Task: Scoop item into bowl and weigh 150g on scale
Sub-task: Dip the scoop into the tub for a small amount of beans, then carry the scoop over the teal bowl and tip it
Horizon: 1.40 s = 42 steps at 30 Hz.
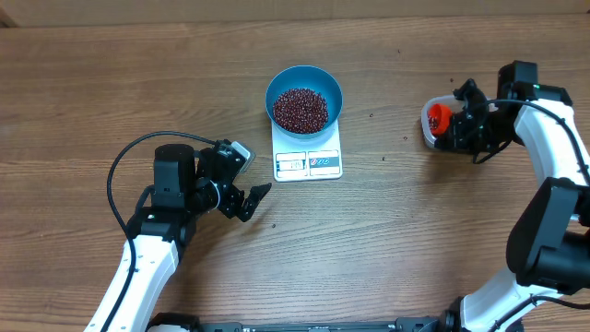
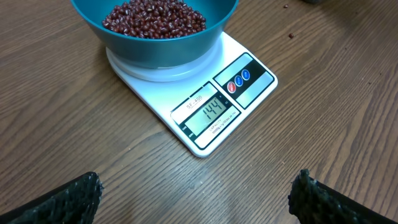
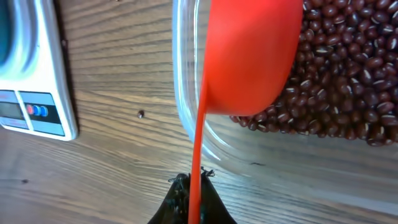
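The teal-blue bowl (image 1: 304, 96) (image 2: 155, 31) stands on the white scale (image 1: 308, 159) (image 2: 205, 102) and holds a heap of dark red-brown beans (image 1: 300, 110) (image 2: 155, 18). The scale's display reads 144. My left gripper (image 1: 247, 195) (image 2: 196, 199) is open, low over the table just left of and below the scale, with nothing between its fingers. My right gripper (image 1: 458, 129) (image 3: 194, 199) is shut on the thin handle of an orange scoop (image 1: 440, 116) (image 3: 249, 56). The scoop's cup hangs over a clear plastic tub (image 1: 430, 127) (image 3: 186, 118) filled with more beans (image 3: 348, 74).
A few stray beans (image 1: 371, 116) (image 3: 141, 114) lie on the wooden table between scale and tub. The left arm's black cable (image 1: 115, 175) loops out to the left. The right arm reaches in from the right edge.
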Each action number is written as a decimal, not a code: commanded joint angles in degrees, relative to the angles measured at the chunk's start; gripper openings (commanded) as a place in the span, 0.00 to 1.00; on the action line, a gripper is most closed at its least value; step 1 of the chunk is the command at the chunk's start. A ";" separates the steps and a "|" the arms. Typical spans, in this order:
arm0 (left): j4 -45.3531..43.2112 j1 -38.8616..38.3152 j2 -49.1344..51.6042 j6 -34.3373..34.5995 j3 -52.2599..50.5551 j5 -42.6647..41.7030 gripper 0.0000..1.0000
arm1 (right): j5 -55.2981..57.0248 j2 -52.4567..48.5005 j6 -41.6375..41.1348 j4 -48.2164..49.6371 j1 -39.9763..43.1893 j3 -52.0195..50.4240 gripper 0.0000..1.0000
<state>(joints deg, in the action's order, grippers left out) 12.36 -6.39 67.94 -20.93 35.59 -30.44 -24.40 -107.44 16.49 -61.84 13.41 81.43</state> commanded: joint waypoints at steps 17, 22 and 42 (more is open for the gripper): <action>-0.15 -0.44 0.20 0.59 0.15 -0.46 1.00 | -22.08 -0.15 5.03 -8.00 12.63 3.80 0.04; -0.15 -0.44 0.20 0.59 0.15 -0.46 0.99 | -22.03 -0.13 5.03 -14.36 9.33 10.05 0.04; -0.15 -0.42 0.20 0.59 0.15 -0.46 1.00 | -8.35 -0.09 -3.43 -7.67 -23.04 20.20 0.04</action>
<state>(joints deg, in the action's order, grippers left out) 12.36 -6.39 67.94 -20.95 35.59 -30.44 -38.70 -107.63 14.04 -70.22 -6.33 97.69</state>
